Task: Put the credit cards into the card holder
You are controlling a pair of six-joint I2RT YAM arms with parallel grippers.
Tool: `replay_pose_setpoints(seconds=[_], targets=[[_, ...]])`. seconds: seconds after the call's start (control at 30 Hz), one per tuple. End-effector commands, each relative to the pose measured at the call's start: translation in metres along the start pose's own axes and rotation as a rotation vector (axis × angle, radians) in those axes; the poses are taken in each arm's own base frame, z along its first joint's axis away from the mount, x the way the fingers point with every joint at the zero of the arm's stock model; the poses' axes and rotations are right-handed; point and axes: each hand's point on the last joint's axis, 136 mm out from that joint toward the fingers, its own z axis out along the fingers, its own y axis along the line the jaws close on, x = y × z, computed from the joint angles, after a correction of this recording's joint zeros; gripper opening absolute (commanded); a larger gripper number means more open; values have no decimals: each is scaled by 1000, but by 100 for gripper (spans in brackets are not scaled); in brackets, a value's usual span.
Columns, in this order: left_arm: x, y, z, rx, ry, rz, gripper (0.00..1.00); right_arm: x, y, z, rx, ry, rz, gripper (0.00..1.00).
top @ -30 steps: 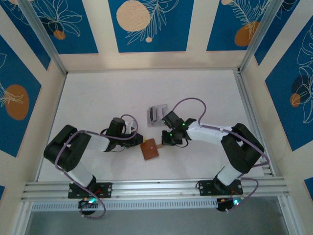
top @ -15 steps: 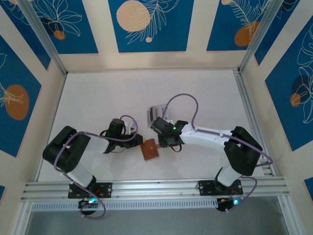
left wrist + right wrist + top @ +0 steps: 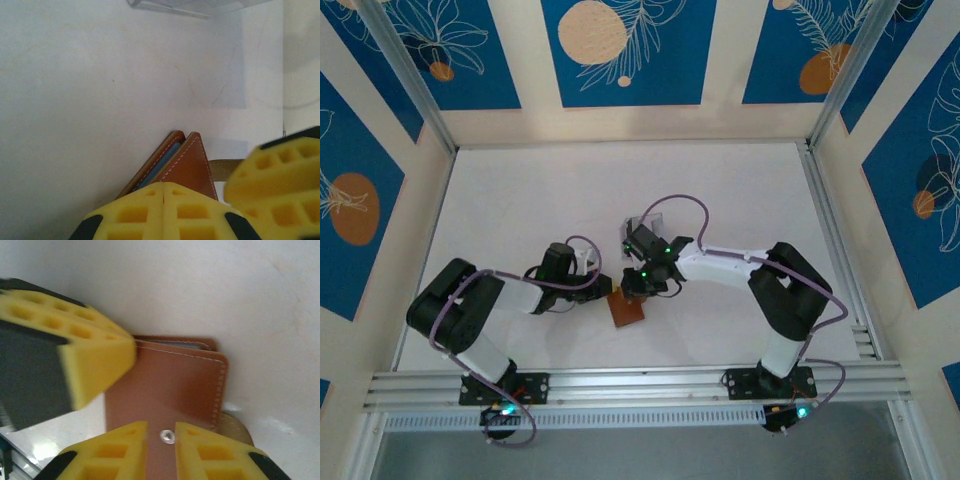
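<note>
The card holder [image 3: 628, 312], a brown leather wallet, lies folded on the white table between the two arms. In the left wrist view a bluish lining shows between the card holder's [image 3: 192, 167] leaves. My left gripper [image 3: 603, 290] is shut, and its joined tips [image 3: 164, 184] rest at the wallet's left corner. My right gripper [image 3: 635, 288] hovers over the card holder's [image 3: 170, 390] face, jaws a little apart with the metal snap stud [image 3: 167, 436] showing between them. The tan snap tab [image 3: 235, 425] sticks out at the side. The credit cards are hidden.
A clear slotted stand [image 3: 634, 224] sits just behind the right wrist; its edge [image 3: 190, 6] shows at the top of the left wrist view. The left gripper's finger [image 3: 75, 355] crowds the wallet's left side. An aluminium rail [image 3: 640, 380] runs along the near edge.
The right arm has swung left, from beside the wallet to directly over it, and its jaws have parted slightly. The left gripper and the wallet have stayed in place.
</note>
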Motion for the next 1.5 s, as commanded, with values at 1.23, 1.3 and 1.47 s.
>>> replay_pose_setpoints(seconds=[1.23,1.3,1.47], targets=[[77,71,5,-249,174,-140,0,-2,43,-2,-212,35,-61,22],[77,71,6,-248,175,-137,0,-2,46,-1,-222,38,-58,21],[75,65,6,-232,169,-140,0,-3,37,-2,-184,28,-38,0]])
